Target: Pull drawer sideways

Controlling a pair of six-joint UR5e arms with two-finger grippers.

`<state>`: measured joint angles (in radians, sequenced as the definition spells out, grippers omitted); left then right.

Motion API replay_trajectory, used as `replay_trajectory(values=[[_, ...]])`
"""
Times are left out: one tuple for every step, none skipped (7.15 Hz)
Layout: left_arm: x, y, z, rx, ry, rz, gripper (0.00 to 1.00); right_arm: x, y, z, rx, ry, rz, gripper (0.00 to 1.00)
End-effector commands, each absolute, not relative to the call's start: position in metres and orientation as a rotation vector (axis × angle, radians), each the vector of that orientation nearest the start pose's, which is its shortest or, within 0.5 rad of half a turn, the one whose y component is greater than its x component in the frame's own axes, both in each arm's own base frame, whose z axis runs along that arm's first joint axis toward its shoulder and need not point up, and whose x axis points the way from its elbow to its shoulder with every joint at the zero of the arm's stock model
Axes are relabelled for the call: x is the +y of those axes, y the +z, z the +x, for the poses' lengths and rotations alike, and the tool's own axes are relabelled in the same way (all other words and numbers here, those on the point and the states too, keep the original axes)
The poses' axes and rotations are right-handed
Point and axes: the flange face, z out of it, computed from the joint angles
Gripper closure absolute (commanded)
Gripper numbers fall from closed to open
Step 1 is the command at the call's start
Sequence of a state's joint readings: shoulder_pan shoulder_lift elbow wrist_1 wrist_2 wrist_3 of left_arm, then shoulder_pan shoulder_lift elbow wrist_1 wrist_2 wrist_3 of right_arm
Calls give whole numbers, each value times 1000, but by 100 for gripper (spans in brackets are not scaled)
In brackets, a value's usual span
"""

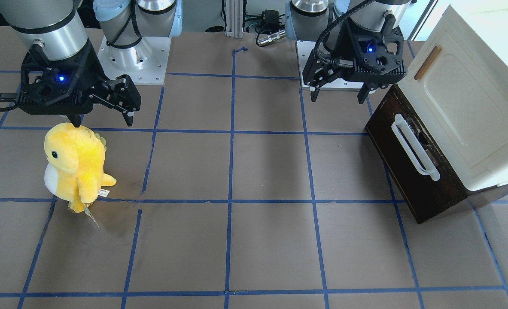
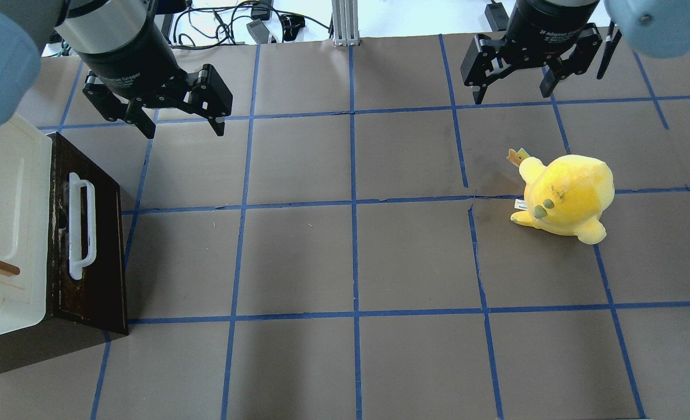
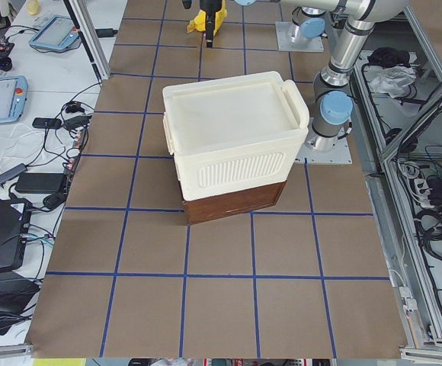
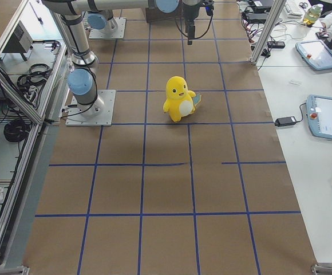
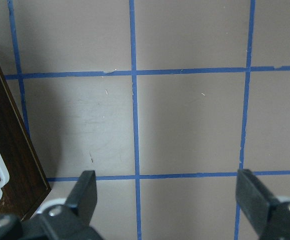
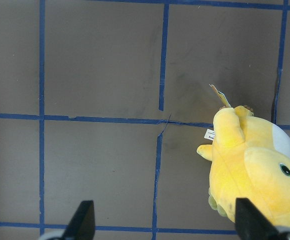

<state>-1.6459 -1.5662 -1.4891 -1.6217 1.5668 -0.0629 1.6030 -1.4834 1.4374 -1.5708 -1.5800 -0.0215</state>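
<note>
Both left gripper [image 2: 184, 129] and right gripper [image 2: 511, 96] gaped wide, empty; off-centre grip on white bar handle [image 2: 81, 224] risked dragging cabinet [image 2: 6, 175], not drawer [image 2: 104, 251].

Your left gripper [image 2: 184, 129] has open bench [image 2: 298, 251] to the drawer handle [image 2: 81, 227] at 7 o'clock; the plush dinosaur [image 2: 563, 195] sits well apart.

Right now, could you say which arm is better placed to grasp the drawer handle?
Left: the left gripper hovers open near the drawer and white handle; the right gripper hangs far off by the plush toy.
</note>
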Motion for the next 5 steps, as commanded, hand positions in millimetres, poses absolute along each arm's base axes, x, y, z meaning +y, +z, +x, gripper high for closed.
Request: replay_trajectory(values=[[-481, 525, -170, 3148, -55, 19, 0, -529, 509, 149, 3149, -73, -84, 0], [-480, 526, -170, 3148, -55, 19, 0, -529, 509, 149, 3149, -73, -84, 0], [-480, 525, -171, 3151, -55, 17, 0, -529, 509, 149, 3149, -73, -84, 0], [-481, 524, -171, 3154, -52, 17, 0, -529, 509, 149, 3150, -73, -84, 0], [-480, 525, -171, 3157, -54, 17, 0, -529, 509, 149, 3149, -73, -84, 0]])
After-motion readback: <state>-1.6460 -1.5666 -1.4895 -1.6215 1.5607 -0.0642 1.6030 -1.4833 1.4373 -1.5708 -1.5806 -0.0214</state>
